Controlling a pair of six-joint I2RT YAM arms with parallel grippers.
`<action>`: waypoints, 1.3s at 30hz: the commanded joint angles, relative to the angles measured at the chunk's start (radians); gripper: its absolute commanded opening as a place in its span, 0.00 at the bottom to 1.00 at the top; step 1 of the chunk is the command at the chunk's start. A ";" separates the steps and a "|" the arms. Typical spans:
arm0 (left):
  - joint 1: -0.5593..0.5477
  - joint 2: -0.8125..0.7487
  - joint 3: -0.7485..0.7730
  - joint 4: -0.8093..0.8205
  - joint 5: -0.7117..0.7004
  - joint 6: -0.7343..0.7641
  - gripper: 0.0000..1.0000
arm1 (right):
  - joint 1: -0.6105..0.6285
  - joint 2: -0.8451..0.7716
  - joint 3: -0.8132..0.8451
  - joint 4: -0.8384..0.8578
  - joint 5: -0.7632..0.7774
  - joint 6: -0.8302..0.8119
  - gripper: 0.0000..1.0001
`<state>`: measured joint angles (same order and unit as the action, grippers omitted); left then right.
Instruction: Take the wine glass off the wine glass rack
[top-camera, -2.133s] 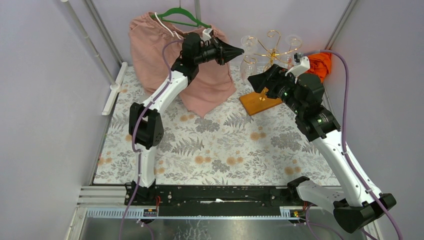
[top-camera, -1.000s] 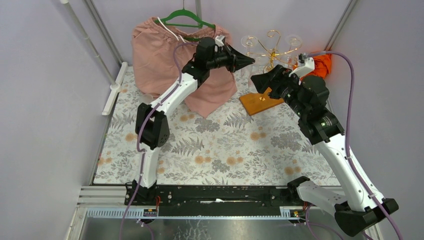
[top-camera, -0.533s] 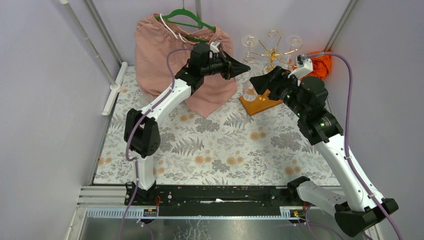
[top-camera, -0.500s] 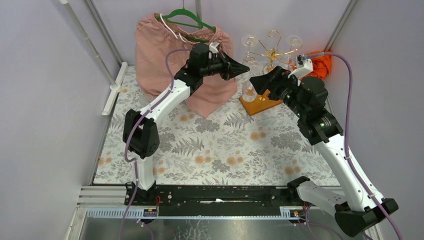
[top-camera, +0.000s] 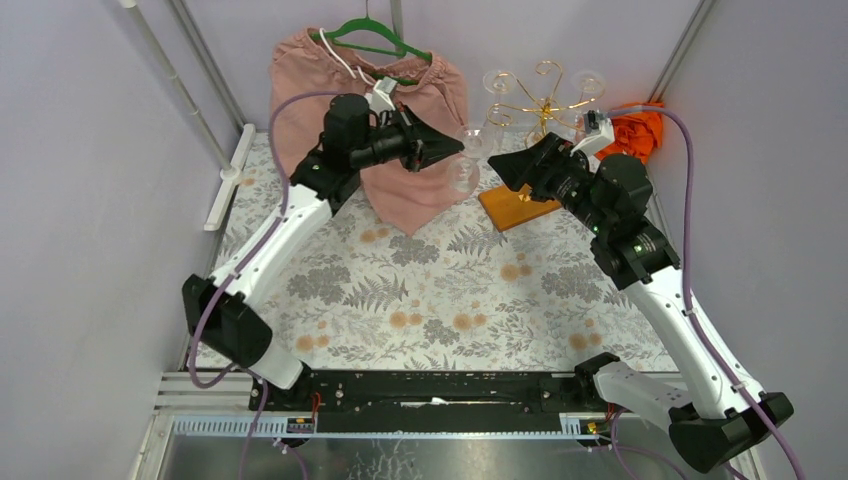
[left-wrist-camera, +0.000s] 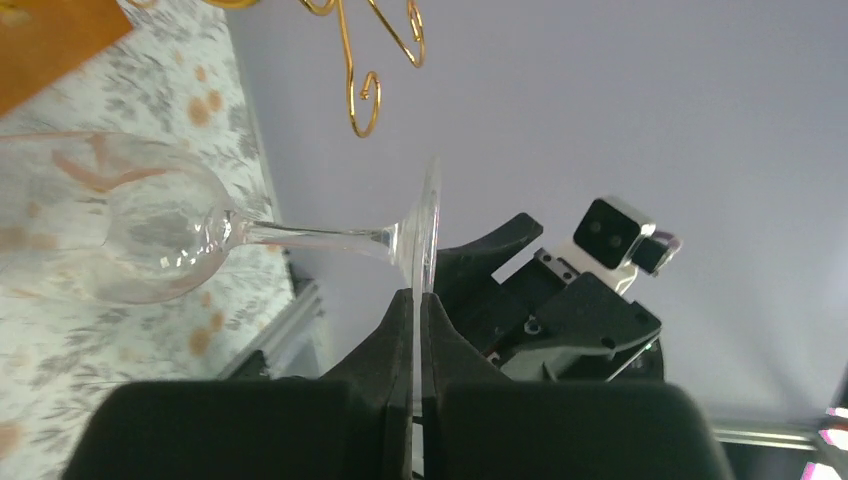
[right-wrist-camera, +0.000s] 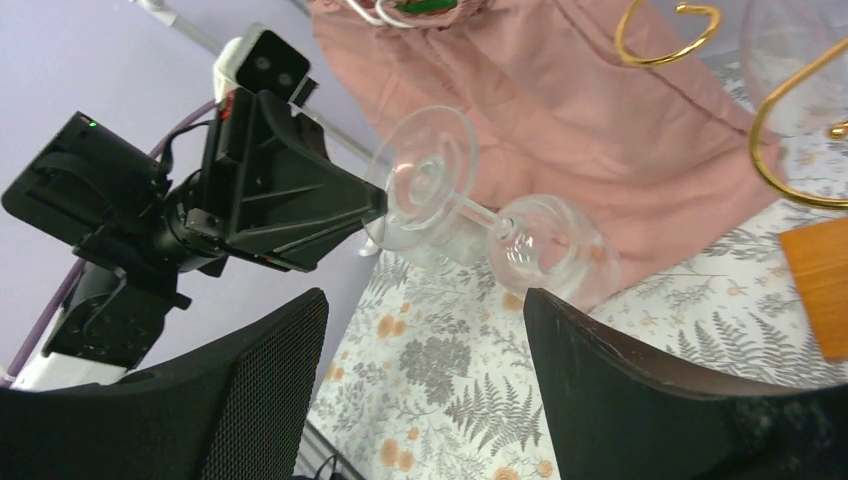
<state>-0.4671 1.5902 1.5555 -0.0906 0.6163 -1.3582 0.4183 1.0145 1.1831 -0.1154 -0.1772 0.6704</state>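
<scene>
The wine glass (top-camera: 463, 177) is clear and is held by its foot, away from the rack and to its left, above the mat. My left gripper (top-camera: 456, 152) is shut on the rim of the foot (left-wrist-camera: 428, 230); the glass hangs upside down, its bowl (left-wrist-camera: 140, 235) pointing down. In the left wrist view the gripper (left-wrist-camera: 417, 300) pinches the foot edge-on. The wine glass rack (top-camera: 545, 100) is gold wire on an orange-brown base (top-camera: 520, 205); its curls (left-wrist-camera: 365, 90) stand free of the glass. My right gripper (top-camera: 498, 168) is open and empty beside the base, facing the glass (right-wrist-camera: 480, 225).
Two more clear glasses (top-camera: 497, 82) (top-camera: 588, 82) hang on the rack. A pink garment (top-camera: 400, 190) on a green hanger (top-camera: 365, 35) hangs at the back. An orange cloth (top-camera: 640, 125) lies at the back right. A white rail (top-camera: 230, 175) runs along the left edge.
My left arm has drawn back to the left with the glass in its jaws, so the glass has come away from the rack. My right gripper has shifted slightly left.
</scene>
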 joint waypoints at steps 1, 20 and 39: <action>0.012 -0.088 0.036 -0.166 -0.094 0.234 0.00 | 0.002 0.006 -0.015 0.107 -0.099 0.055 0.80; 0.246 -0.296 -0.125 0.345 0.152 -0.099 0.00 | 0.003 -0.064 -0.202 0.438 -0.177 0.200 0.80; 0.305 -0.404 -0.393 1.031 0.210 -0.819 0.00 | 0.003 0.253 -0.437 1.534 -0.295 0.797 0.78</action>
<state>-0.1646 1.2503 1.1652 0.8139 0.8310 -2.0438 0.4183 1.2358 0.7444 1.1419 -0.4633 1.3510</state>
